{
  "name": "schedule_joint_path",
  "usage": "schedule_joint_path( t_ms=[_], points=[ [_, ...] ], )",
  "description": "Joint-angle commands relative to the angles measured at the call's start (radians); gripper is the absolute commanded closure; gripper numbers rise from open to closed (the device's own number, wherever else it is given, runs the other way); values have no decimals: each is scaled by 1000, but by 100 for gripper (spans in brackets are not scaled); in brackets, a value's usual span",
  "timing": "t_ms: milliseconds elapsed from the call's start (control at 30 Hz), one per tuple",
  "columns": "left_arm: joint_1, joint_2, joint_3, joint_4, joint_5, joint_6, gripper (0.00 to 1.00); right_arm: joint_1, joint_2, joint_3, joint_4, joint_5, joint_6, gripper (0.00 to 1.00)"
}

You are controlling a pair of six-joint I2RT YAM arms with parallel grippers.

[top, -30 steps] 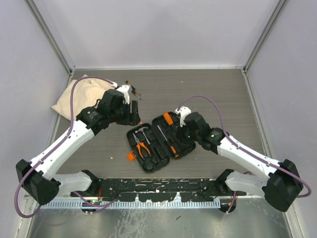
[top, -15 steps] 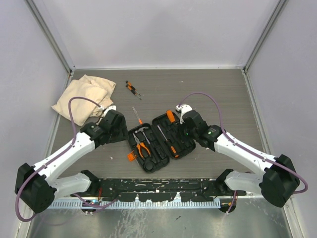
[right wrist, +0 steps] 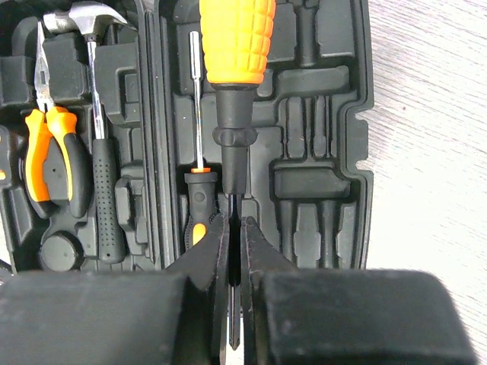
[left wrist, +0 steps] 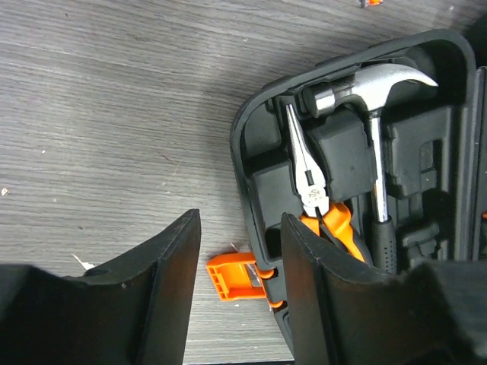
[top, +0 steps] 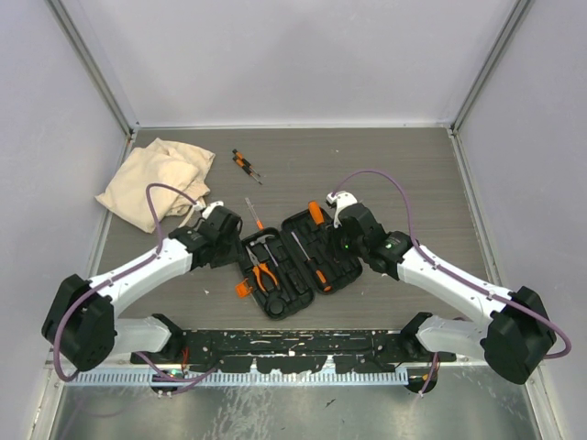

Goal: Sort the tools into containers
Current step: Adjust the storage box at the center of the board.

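Note:
An open black tool case (top: 323, 275) lies mid-table. Its left half holds orange-handled pliers (left wrist: 319, 207) and a small hammer (left wrist: 374, 91); its right half holds a slim screwdriver (right wrist: 198, 114). My right gripper (right wrist: 234, 228) is shut on the steel shaft of a big orange-handled screwdriver (right wrist: 236, 46), which hangs over the right half. My left gripper (left wrist: 240, 281) is open, its fingers standing either side of the case's left rim and orange latch (left wrist: 232, 280), gripping nothing. One loose screwdriver (top: 253, 213) lies just behind the case. Two small ones (top: 244, 163) lie farther back.
A crumpled beige cloth bag (top: 156, 179) sits at the back left of the table. Grey walls with metal frame posts close in the table on three sides. The arm bases and a cable rail run along the near edge.
My left arm has pulled back from near the cloth bag to the case's left edge, revealing a screwdriver on the table behind the case; its jaws have narrowed. The right arm has barely shifted.

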Motion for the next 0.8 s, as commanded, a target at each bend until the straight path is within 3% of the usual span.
schedule_joint_path(
  t_ms=[0, 433, 767],
  points=[
    [6, 63, 11, 64, -1, -13, 54, 2, -31, 7, 59, 11, 11, 100],
    [6, 172, -13, 121, 20, -4, 60, 2, -30, -4, 60, 17, 9, 100],
    [31, 226, 5, 126, 22, 47, 85, 1, -37, -5, 57, 23, 9, 99]
  ],
)
